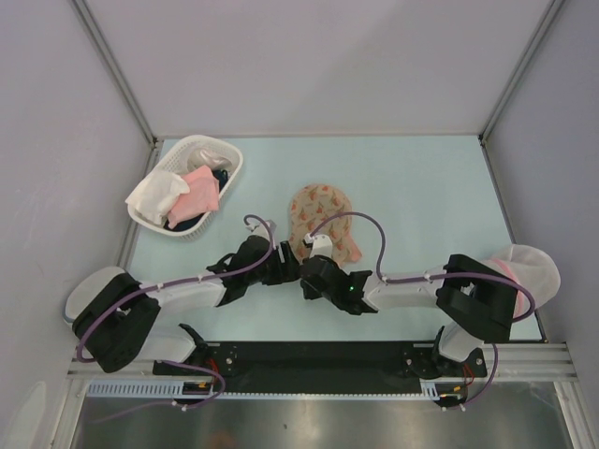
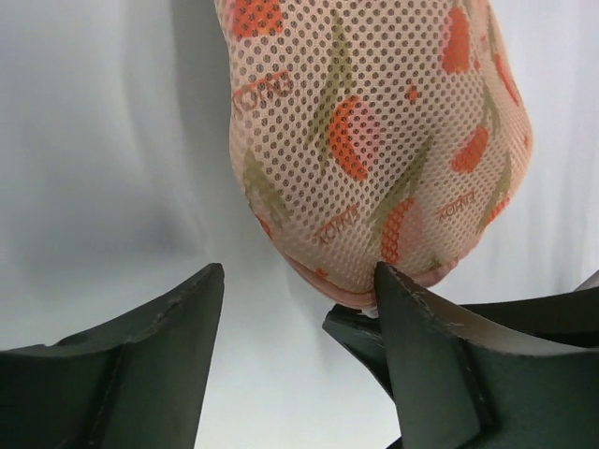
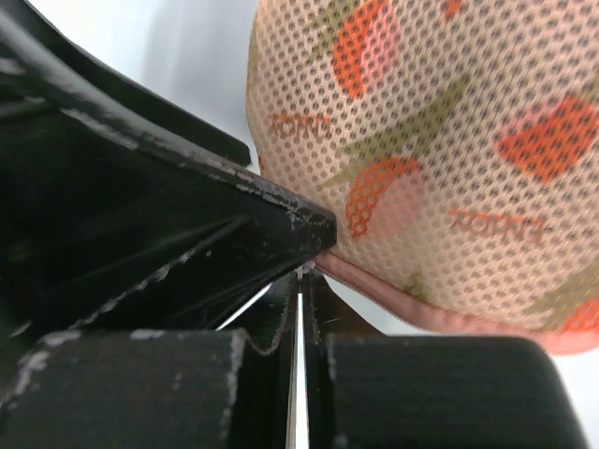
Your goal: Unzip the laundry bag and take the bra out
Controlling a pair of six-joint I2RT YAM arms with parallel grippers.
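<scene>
The flat beige-pink floral mesh laundry bag (image 1: 318,217) lies on the pale table (image 1: 421,187), right gripper (image 3: 301,268) clamped on its pink near hem, probably anchoring it so the left gripper (image 2: 299,281), jaws apart alongside, can work it open.

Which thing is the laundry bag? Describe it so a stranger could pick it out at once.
On the pale blue table, look at the middle, just right of the white basket. The laundry bag lies flat there. It alone is beige-pink mesh printed with orange-red flowers; the white dome at the right edge carries no print.
</scene>
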